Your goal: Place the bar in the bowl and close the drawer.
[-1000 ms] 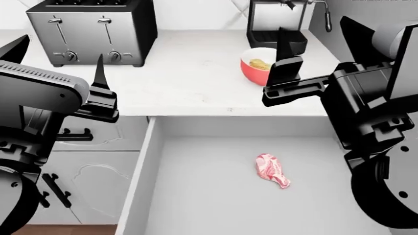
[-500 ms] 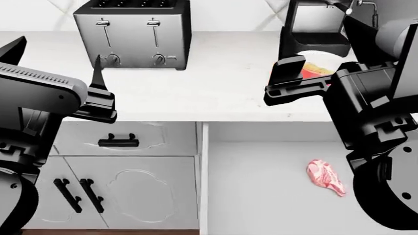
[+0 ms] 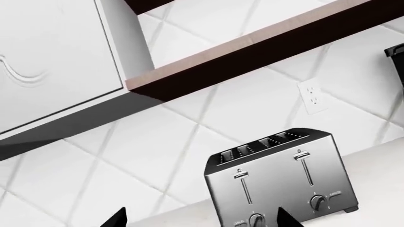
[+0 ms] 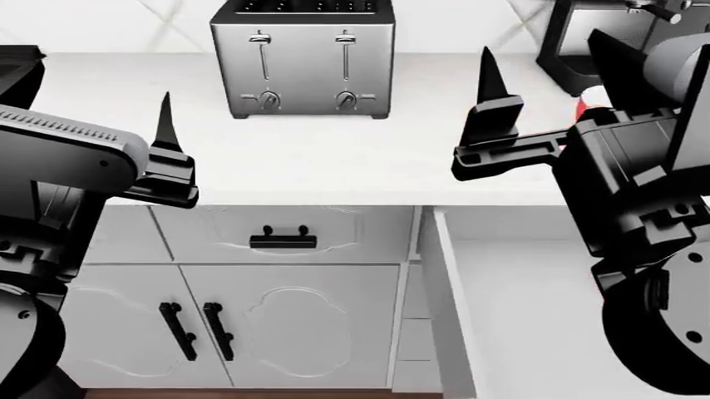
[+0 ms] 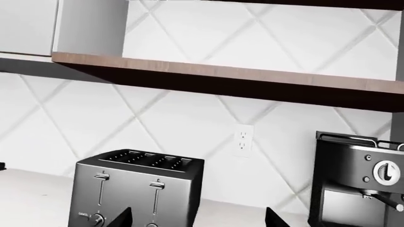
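In the head view the open drawer (image 4: 450, 291) shows only its light-grey left wall and part of its floor at the lower right. A red sliver of the bowl (image 4: 581, 108) peeks out behind my right arm. The bar is hidden. My left gripper (image 4: 100, 79) is open and empty above the counter's left part. My right gripper (image 4: 541, 48) is open and empty above the counter's right part, next to the bowl. Both wrist views look at the back wall, with the left gripper (image 3: 202, 220) and the right gripper (image 5: 198, 220) open and holding nothing.
A steel toaster (image 4: 302, 58) stands at the back of the white counter (image 4: 332, 158). A black coffee machine (image 4: 566, 41) stands at the back right. Below the counter are a shut small drawer (image 4: 278, 239) and cabinet doors (image 4: 194, 328) with black handles.
The head view has swung left: the toaster, bowl and open drawer have slid to the right in the picture. The meat piece has left the view. Both grippers stay open.
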